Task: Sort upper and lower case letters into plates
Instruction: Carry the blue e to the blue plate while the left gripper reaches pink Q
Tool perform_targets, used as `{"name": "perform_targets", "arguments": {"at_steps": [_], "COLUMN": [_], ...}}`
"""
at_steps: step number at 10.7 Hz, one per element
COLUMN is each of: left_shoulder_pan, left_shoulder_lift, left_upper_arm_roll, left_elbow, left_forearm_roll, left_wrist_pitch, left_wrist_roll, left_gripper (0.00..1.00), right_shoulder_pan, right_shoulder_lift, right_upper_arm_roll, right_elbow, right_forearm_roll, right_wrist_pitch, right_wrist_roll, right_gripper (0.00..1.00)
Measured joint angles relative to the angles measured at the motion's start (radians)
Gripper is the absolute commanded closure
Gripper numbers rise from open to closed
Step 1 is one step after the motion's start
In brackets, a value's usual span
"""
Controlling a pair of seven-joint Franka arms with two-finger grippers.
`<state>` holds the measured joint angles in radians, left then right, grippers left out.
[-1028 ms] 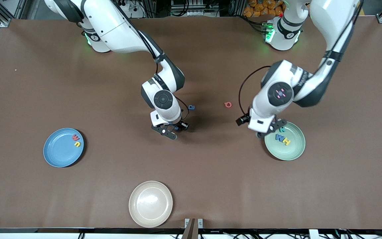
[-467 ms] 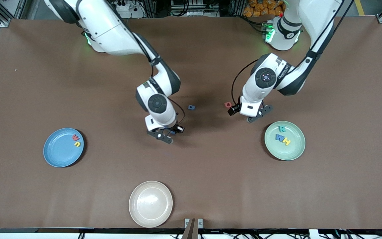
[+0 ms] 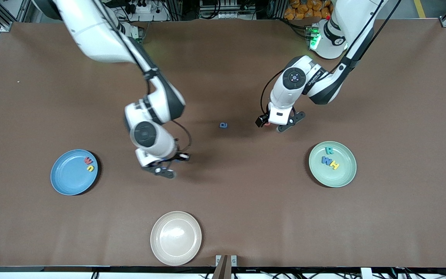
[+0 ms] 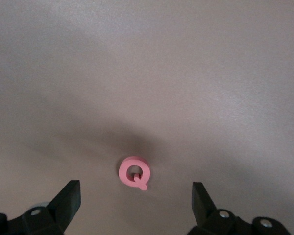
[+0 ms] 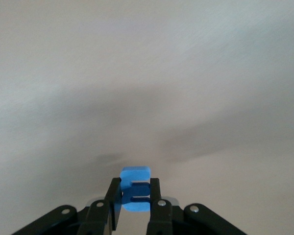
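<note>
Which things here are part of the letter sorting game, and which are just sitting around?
Part of the game:
- blue plate with two letters
- green plate with R, W, H
- red Q under the open left pincer
- bright blue letter pinched in the right pincer
- dark blue letter on the table

Just sitting around:
- cream plate, nothing in it

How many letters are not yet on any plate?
3: a dark blue letter on the table mid-way between the arms, a pink Q under the open left gripper, a blue letter clamped in the right gripper.
</note>
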<state>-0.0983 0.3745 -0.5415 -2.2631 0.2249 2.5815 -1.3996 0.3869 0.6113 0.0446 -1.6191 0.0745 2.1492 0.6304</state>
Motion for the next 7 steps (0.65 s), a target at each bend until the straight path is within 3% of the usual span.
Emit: {"name": "perform_targets", "arguments": {"at_steps": [4,7], "left_shoulder_pan": [0.001,0.003], "left_shoulder_lift": [0.048,0.069], "left_upper_arm_roll": [0.004,0.005], "left_elbow": [-0.002,-0.001], "left_forearm_roll": [0.047,0.048], "left_wrist_pitch": [0.031,0.048], "left_wrist_roll": [-0.052,-0.075], "left_gripper": [0.00,0.06], "right_shoulder_pan": [-0.236,-0.424], "right_shoulder_lift": [-0.115,-0.140], "right_upper_arm_roll": [0.001,0.001], "right_elbow": [-0.092,-0.108], "right_forearm_roll": [-0.008,-0.096], "right_wrist_pitch": [-0.107,-0.128], "right_wrist_roll": [-0.452,-0.747], "right_gripper": [1.00,1.00]}}
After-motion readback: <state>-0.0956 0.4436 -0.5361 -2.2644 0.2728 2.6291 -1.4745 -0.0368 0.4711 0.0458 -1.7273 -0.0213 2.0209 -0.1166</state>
